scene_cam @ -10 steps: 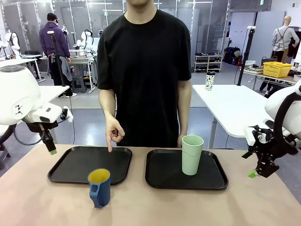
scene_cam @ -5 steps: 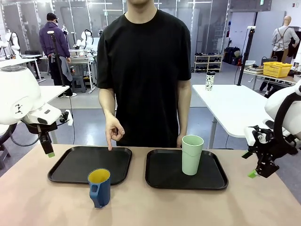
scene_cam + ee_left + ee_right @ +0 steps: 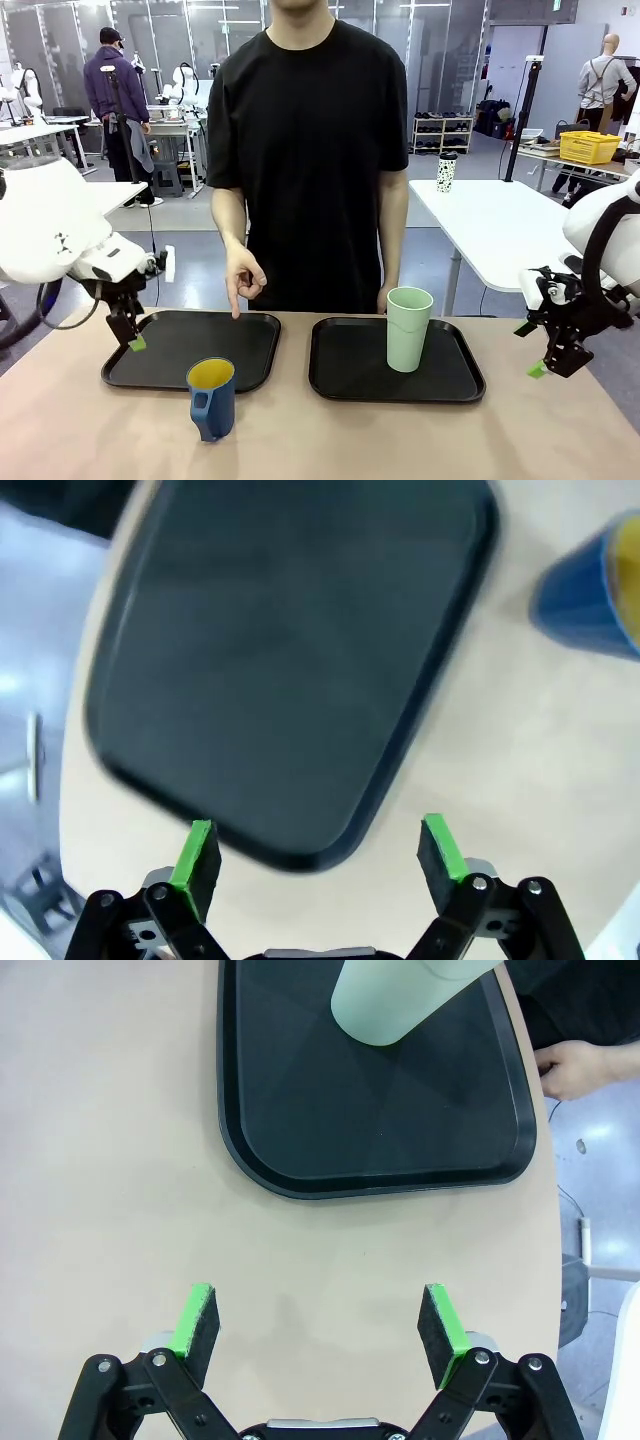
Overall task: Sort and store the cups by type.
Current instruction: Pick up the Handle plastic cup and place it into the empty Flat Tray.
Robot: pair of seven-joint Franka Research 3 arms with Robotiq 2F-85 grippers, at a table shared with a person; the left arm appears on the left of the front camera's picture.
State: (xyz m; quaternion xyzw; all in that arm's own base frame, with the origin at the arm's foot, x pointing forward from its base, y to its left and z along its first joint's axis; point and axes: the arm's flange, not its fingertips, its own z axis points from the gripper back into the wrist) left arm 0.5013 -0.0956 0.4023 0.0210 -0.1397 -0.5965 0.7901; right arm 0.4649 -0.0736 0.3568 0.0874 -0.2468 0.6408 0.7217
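Observation:
A dark blue mug (image 3: 211,399) with a yellow inside stands on the table just in front of the left black tray (image 3: 150,362); its blurred side shows as the mug (image 3: 592,592) in the left wrist view. The pale mint-green tumbler (image 3: 408,328) stands upright on the right tray (image 3: 345,370), seen as the tumbler (image 3: 400,995) at the top of the right wrist view. My left gripper (image 3: 129,338) hangs open over the left tray's left edge, as the gripper (image 3: 320,850) shows. My right gripper (image 3: 545,365) is open at the table's right side, apart from the tumbler; it is the gripper (image 3: 320,1325).
A person in a black shirt stands at the far edge, one hand (image 3: 241,283) pointing a finger down at the left tray, the other hand (image 3: 578,1066) by the right tray. A white spotted cup (image 3: 446,171) stands on another table behind.
My left gripper has moved right and down, from just left of the left tray to over the left tray's left rim. The right arm, the cups and the person's hand have stayed put.

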